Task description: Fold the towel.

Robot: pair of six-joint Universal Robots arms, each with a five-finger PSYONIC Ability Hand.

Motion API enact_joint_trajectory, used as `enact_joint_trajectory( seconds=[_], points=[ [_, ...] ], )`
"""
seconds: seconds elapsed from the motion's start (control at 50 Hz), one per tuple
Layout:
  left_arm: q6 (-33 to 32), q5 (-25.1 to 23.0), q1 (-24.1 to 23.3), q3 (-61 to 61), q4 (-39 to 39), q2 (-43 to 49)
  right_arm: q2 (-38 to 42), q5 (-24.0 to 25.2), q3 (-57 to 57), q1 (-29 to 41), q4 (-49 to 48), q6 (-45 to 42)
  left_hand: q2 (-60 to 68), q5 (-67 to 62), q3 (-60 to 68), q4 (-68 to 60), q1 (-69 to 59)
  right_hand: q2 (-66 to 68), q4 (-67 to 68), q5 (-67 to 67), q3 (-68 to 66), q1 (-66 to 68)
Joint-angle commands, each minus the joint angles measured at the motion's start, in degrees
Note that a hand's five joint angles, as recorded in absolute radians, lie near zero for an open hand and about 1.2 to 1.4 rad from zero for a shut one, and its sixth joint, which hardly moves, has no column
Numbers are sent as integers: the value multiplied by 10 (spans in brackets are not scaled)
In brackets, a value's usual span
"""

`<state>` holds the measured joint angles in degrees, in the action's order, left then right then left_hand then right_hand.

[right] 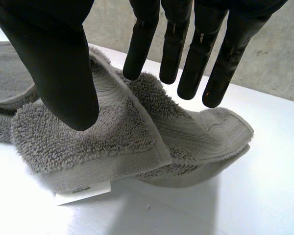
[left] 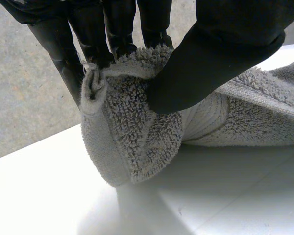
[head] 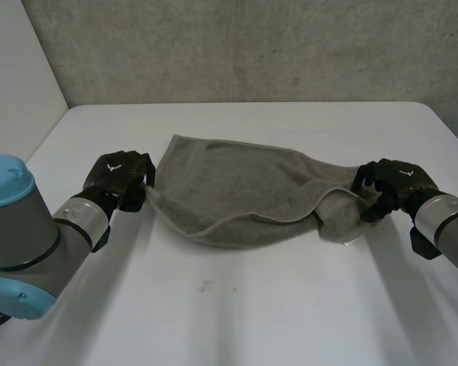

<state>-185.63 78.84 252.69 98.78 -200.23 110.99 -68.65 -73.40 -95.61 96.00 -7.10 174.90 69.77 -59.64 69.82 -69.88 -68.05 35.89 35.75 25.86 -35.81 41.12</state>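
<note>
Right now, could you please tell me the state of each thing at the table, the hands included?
Towel: lying rumpled on the table, partly folded over itself, not flat.
Left hand: shut, pinching one end of the towel between thumb and fingers.
Right hand: open, thumb and straight fingers either side of the towel's other end.
Table: white, bearing the towel.

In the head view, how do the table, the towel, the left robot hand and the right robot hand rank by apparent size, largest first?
1. table
2. towel
3. left robot hand and right robot hand: these look about alike, so I do not rank them against each other.
</note>
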Motion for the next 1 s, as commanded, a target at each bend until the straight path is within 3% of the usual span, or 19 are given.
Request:
enact_joint_trajectory(
  seconds=[0.02, 0.2, 0.26, 0.3, 0.36, 0.42, 0.54, 0.64, 0.68, 0.8, 0.84, 1.0],
  points=[
    [0, 0, 0, 0, 0, 1, 37, 0, 23, 5, -1, 0, 102, -104, 102, -101, -120, 58, 60, 58, -59, 6],
    [0, 0, 0, 1, 0, 5, 91, -4, 69, 6, -1, 0, 102, -104, 102, -101, -120, 78, 80, 79, -79, 26],
    [0, 0, 0, 1, -1, 5, 106, -8, 84, 16, 0, 2, 102, -104, 102, -101, -120, 184, 186, 185, -185, 132],
    [0, 0, 0, 1, 0, 5, 110, -16, 91, 28, 0, 11, 102, -104, 102, -101, -120, 429, 430, 429, -429, 376],
    [0, 0, 0, 1, 0, 5, 106, -19, 92, 30, 0, 18, 102, -104, 102, -101, -120, 441, 442, 441, -442, 389],
    [0, 0, 0, 2, 0, 1, 84, -23, 99, 31, 2, 34, 102, -104, 102, -101, -120, 441, 442, 441, -442, 389],
    [-2, 0, 2, -2, 11, -17, -43, -11, 123, 26, 14, 33, 102, -104, 102, -101, -120, 441, 442, 441, -442, 389],
    [-5, 0, 10, -4, 27, -83, -107, 28, 171, 23, 108, 16, 102, -104, 102, -101, -120, 441, 442, 441, -442, 389],
    [-19, 0, 21, -14, 53, -124, -119, 68, 218, 7, 185, -14, 102, -104, 102, -101, -120, 441, 442, 441, -442, 389],
    [-49, 0, 37, -49, 109, -192, -134, 79, 271, -11, 267, -109, 102, -104, 102, -101, -120, 441, 442, 441, -442, 389],
    [-59, 0, 52, -83, 149, -223, -155, 69, 309, -13, 307, -189, 102, -104, 102, -101, -120, 441, 442, 441, -442, 389],
    [-65, -1, 97, -162, 262, -235, -157, 11, 362, -16, 421, -289, 102, -104, 102, -101, -120, 441, 442, 441, -442, 389]
  ],
)
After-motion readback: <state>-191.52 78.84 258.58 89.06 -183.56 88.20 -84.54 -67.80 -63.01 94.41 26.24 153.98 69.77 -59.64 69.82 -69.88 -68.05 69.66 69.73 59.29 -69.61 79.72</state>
